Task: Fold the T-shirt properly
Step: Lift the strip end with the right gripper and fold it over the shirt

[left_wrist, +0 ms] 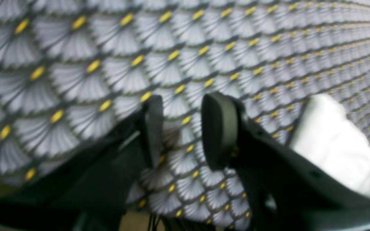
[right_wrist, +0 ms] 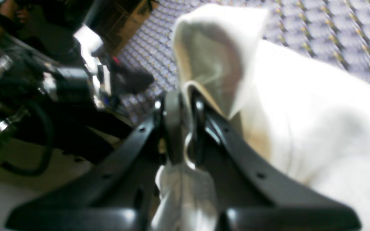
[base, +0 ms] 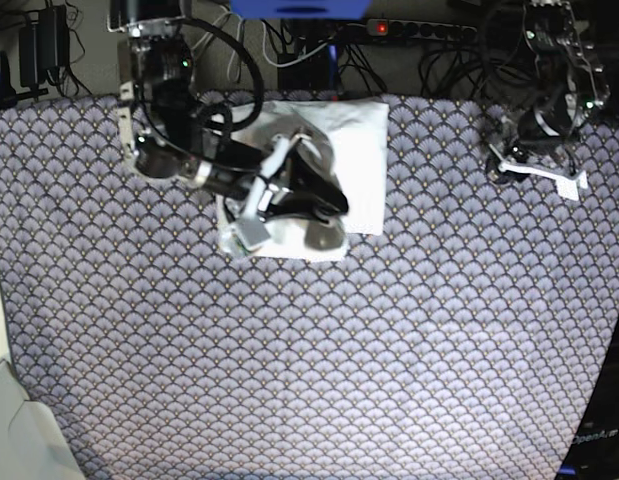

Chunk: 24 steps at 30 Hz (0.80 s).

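One soft white T-shirt (base: 354, 160), roughly rectangular

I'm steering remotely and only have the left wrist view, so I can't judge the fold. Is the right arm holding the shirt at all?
Observer: Yes. In the right wrist view the right gripper is shut on a fold of the T-shirt.
Operator: Where does the shirt lie on the table?
Observer: In the base view the T-shirt sits near the far edge of the patterned tablecloth, already a compact, roughly rectangular shape.
Operator: And my arm, relative to it?
Observer: The left gripper is off to that view's right of the shirt, apart from it; its jaws stand apart with only cloth pattern between them.
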Each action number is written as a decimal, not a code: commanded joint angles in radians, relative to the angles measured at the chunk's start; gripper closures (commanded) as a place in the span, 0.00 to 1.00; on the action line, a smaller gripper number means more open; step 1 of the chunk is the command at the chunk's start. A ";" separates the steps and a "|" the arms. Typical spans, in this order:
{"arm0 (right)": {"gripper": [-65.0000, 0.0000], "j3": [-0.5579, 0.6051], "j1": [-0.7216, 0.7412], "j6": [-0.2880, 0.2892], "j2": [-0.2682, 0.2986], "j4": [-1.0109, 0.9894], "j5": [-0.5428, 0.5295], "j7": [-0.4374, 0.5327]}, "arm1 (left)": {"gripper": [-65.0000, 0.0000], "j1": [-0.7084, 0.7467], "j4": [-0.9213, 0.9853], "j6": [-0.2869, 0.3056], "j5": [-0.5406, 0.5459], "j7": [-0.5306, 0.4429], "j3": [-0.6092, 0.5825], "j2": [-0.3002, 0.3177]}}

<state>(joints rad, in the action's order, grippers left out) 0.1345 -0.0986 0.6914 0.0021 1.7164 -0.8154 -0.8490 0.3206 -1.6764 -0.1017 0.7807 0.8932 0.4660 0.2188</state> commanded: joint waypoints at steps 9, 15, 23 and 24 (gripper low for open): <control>0.98 0.123 0.083 0.007 -0.009 -0.168 -0.032 0.103 | 0.63 0.019 -0.058 0.012 0.006 -0.013 0.037 0.012; 0.98 0.121 0.112 0.007 -0.009 -0.263 -0.032 0.119 | 0.63 0.019 -0.061 0.012 0.006 -0.013 0.037 0.012; 0.98 0.121 0.129 0.007 -0.017 -0.332 -0.032 0.153 | 0.63 0.015 -0.061 0.012 0.006 -0.013 0.037 0.012; 0.98 0.123 0.136 0.007 -0.020 -0.342 -0.032 0.164 | 0.63 0.015 -0.061 0.012 0.006 -0.013 0.037 0.012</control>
<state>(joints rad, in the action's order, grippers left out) 0.2558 0.0200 0.6918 -0.0082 1.3617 -0.8272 -0.6956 0.3401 -1.7195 -0.0975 0.7746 0.8902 0.4969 0.2188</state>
